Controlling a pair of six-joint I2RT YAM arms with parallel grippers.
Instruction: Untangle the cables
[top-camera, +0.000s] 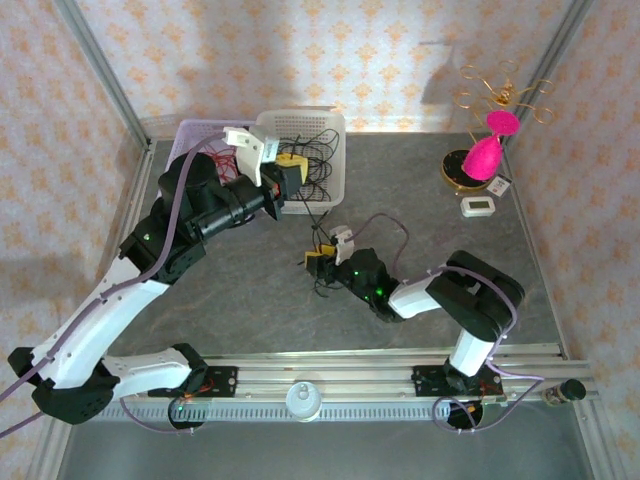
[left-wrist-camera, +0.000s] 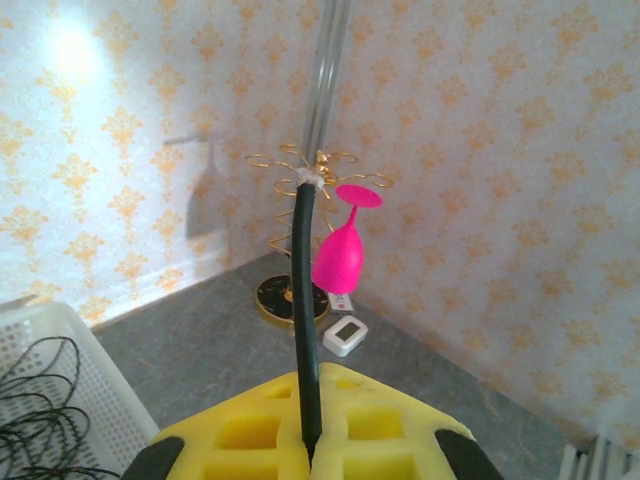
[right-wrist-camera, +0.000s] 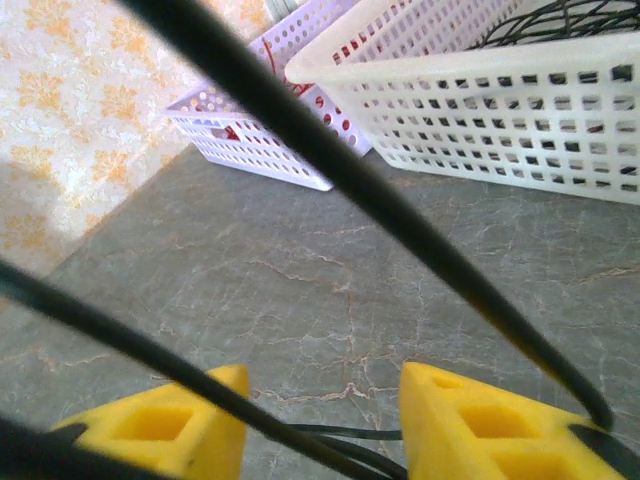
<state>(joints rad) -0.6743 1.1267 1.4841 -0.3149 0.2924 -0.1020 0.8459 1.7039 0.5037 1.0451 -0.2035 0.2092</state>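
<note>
Tightly, the left gripper (left-wrist-camera: 312, 440) pinches a black cable (left-wrist-camera: 303, 300); the right gripper (right-wrist-camera: 325, 420) gapes wide around black strands (right-wrist-camera: 300, 140).

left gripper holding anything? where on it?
Yes: left gripper is shut on the black cable, pinched between its fingertips, a stretch sticking out beyond them.

Sitting on grey marbled table (top-camera: 250, 305): white basket (top-camera: 337, 170), lilac basket (top-camera: 196, 130), gold wire stand (top-camera: 462, 178), small white device (top-camera: 477, 206), black cable (top-camera: 320, 288) trailing.
</note>
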